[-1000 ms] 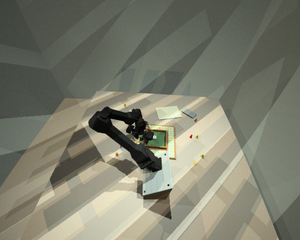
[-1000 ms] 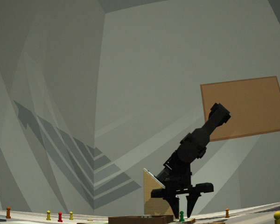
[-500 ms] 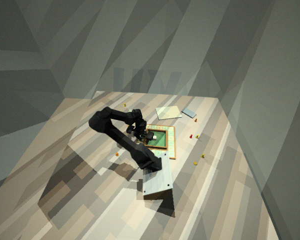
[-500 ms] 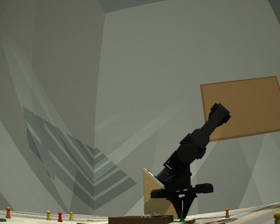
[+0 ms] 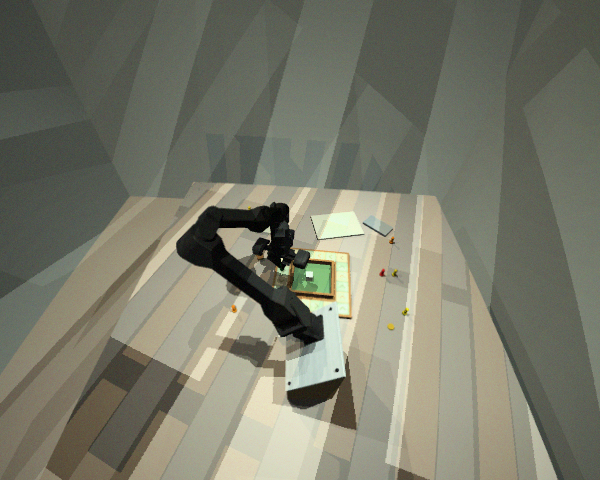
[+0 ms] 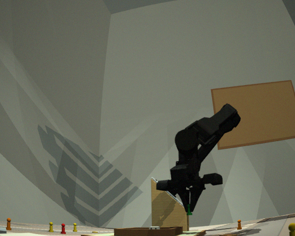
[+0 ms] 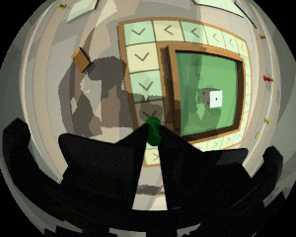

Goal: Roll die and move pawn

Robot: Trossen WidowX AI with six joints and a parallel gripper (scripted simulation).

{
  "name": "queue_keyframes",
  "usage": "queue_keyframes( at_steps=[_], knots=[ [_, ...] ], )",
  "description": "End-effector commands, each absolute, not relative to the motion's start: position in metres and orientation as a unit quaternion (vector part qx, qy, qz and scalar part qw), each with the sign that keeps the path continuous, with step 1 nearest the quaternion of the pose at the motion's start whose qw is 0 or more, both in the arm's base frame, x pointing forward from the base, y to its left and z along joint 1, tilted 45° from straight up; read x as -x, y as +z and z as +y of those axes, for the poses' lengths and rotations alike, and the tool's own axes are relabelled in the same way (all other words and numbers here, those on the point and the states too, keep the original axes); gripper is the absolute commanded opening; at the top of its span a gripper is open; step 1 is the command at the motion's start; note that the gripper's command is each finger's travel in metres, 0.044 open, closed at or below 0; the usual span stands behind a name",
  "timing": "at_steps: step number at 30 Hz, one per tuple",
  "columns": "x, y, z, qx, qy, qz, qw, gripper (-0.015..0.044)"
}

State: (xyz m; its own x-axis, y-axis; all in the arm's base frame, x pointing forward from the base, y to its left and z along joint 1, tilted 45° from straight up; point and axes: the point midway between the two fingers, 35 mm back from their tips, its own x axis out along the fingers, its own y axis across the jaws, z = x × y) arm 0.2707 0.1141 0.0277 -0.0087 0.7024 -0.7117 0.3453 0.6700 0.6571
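Note:
My gripper (image 5: 282,266) (image 6: 189,208) (image 7: 152,128) is shut on the green pawn (image 6: 189,212) (image 7: 153,137). The pawn is upright and raised above the board (image 5: 342,293) (image 7: 142,55), over its left column of squares in the wrist view, near a shaded square whose arrow points down in that view. The fingers hide part of the squares below. The white die (image 5: 309,274) (image 6: 154,227) (image 7: 215,99) rests inside the green-floored tray (image 5: 334,281) (image 6: 145,231) (image 7: 173,79). In the wrist view its top face shows one pip.
Beyond the board's right side stand a red pawn (image 5: 382,272) (image 6: 63,228) and yellow pawns (image 5: 394,273) (image 5: 404,311), with a yellow disc (image 5: 390,326). A brown block (image 7: 81,59) and an orange pawn (image 5: 233,308) are left of the board. A slanted box (image 5: 318,356) stands by the arm's base.

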Motion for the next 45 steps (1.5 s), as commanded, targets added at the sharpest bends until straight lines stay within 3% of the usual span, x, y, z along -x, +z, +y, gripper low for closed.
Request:
queue_keyframes(
  at_steps=[1, 12, 45],
  knots=[
    [-0.272, 0.045, 0.098, -0.376, 0.150, 0.692, 0.597, 0.0000],
    [-0.266, 0.080, 0.068, -0.384, 0.152, 0.692, 0.593, 0.0000],
    [-0.215, 0.009, 0.141, -0.385, 0.152, 0.692, 0.591, 0.0000]
  ],
)
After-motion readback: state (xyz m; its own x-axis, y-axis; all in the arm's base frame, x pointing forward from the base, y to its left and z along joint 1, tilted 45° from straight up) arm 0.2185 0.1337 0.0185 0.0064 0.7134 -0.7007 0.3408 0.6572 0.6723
